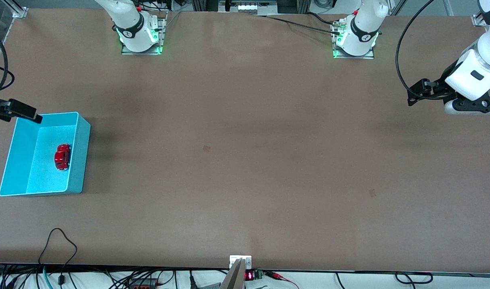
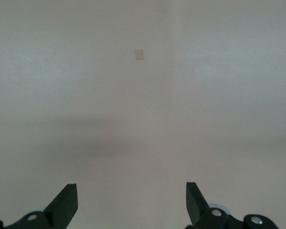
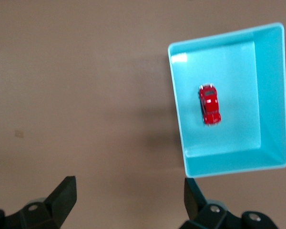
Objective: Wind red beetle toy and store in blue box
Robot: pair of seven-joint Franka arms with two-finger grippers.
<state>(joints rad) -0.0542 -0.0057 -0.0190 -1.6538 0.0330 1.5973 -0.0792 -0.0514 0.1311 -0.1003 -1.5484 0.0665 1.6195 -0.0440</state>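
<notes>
The blue box [image 1: 79, 156] stands on the brown table at the right arm's end. The red beetle toy [image 1: 62, 156] lies on its floor, close to the wall that faces the middle of the table. The right wrist view shows the box [image 3: 271, 95] with the toy [image 3: 209, 104] inside. My right gripper [image 1: 36, 117] hangs over the box's corner nearest the robot bases, open and empty [image 3: 130, 195]. My left gripper [image 1: 412, 98] is open and empty [image 2: 132, 200] over bare table at the left arm's end.
Two small tape patches mark the table, one near the middle [image 1: 206, 148] and one toward the left arm's end [image 1: 372, 192]; one shows in the left wrist view [image 2: 140, 55]. Cables [image 1: 60, 241] and a small display [image 1: 249, 275] lie along the front edge.
</notes>
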